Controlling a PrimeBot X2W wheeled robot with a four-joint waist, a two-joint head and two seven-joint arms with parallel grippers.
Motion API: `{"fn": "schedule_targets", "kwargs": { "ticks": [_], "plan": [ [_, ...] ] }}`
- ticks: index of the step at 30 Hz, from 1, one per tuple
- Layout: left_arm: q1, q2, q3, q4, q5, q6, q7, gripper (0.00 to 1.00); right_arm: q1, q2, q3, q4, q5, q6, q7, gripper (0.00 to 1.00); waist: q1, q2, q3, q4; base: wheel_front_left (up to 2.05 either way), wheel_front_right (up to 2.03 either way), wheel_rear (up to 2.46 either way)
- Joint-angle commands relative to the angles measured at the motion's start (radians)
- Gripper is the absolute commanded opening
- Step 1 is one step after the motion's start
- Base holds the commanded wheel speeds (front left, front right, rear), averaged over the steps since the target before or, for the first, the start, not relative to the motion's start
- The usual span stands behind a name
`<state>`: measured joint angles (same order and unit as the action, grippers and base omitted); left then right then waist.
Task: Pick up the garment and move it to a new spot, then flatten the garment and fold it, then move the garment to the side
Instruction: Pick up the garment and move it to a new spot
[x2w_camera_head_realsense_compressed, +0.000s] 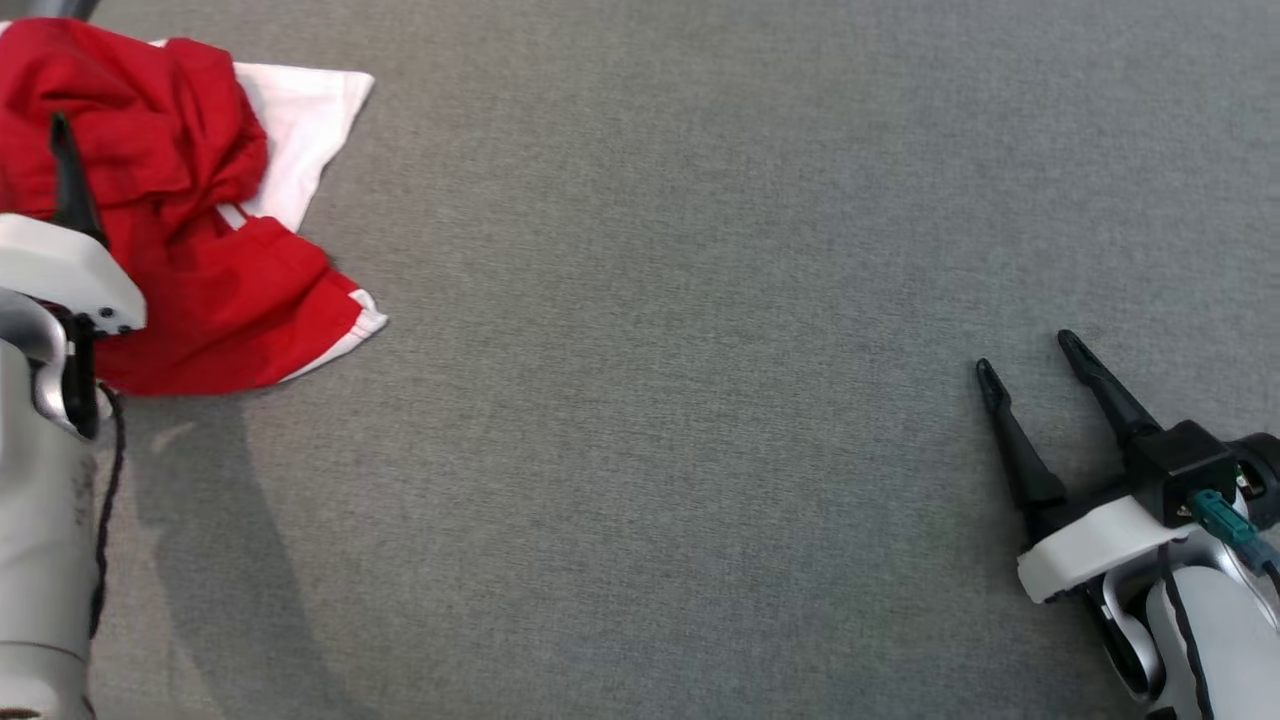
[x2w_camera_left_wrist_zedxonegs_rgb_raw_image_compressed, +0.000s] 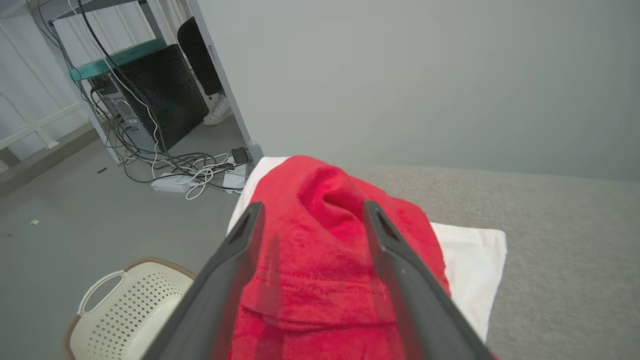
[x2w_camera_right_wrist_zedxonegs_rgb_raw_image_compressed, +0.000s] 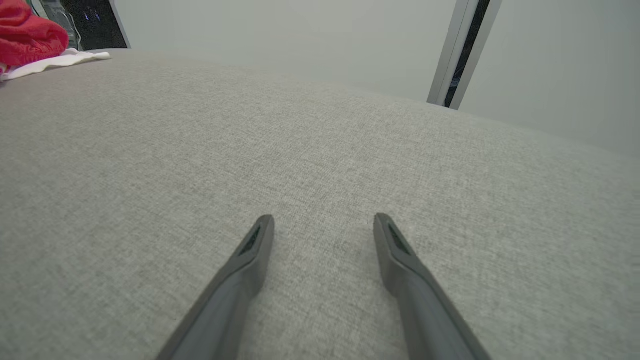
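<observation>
Bright even light, soft shadow btm left, wrist views warped

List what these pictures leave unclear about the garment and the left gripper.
- Garment: head view, left part cut off by the picture edge and covered by the left arm; crumpled, so its type is unclear.
- Left gripper: left wrist view, open over the garment; whether it touches cannot be told.
- Basket: left wrist view, inside hidden by its wall and a finger.

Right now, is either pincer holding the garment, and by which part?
Nothing is held. The left pincer is open over the red garment, not closed on it; the right pincer is open over the grey surface.
</observation>
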<state>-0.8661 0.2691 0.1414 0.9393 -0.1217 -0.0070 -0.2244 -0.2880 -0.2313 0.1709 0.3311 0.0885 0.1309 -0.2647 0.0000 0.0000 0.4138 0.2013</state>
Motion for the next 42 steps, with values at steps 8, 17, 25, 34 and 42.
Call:
{"fn": "schedule_targets", "kwargs": {
  "ticks": [8,17,25,34,42],
  "plan": [
    [-0.169,0.092,-0.022,0.171,0.051,0.122,0.143,1.00,-0.001,-0.025,-0.021,0.039,0.016,-0.001,0.005,1.00,0.0000,0.0000,0.101,-0.094,0.00,0.00,0.00],
    [-0.216,0.101,-0.026,0.220,0.036,0.116,0.084,0.00,-0.007,0.009,-0.050,0.034,0.023,-0.002,0.007,1.00,0.0000,0.0000,0.093,-0.125,0.00,0.00,0.00],
    [-0.289,0.028,-0.060,0.204,0.016,0.035,-0.014,0.00,0.000,0.056,-0.076,0.020,0.016,0.000,0.002,1.00,0.0000,0.0000,0.019,-0.136,0.00,0.00,0.00],
    [-0.263,-0.186,-0.140,0.156,0.009,-0.001,-0.041,0.00,0.026,0.105,-0.085,0.038,-0.001,0.000,0.000,1.00,0.0000,0.0000,-0.080,-0.173,0.00,0.00,0.00],
    [-0.133,-0.218,-0.404,0.044,-0.190,-0.081,-0.042,0.00,0.039,0.138,-0.049,0.062,0.012,0.000,0.000,1.00,0.0000,0.0000,-0.145,-0.256,0.00,0.00,0.00]
  ]
}}
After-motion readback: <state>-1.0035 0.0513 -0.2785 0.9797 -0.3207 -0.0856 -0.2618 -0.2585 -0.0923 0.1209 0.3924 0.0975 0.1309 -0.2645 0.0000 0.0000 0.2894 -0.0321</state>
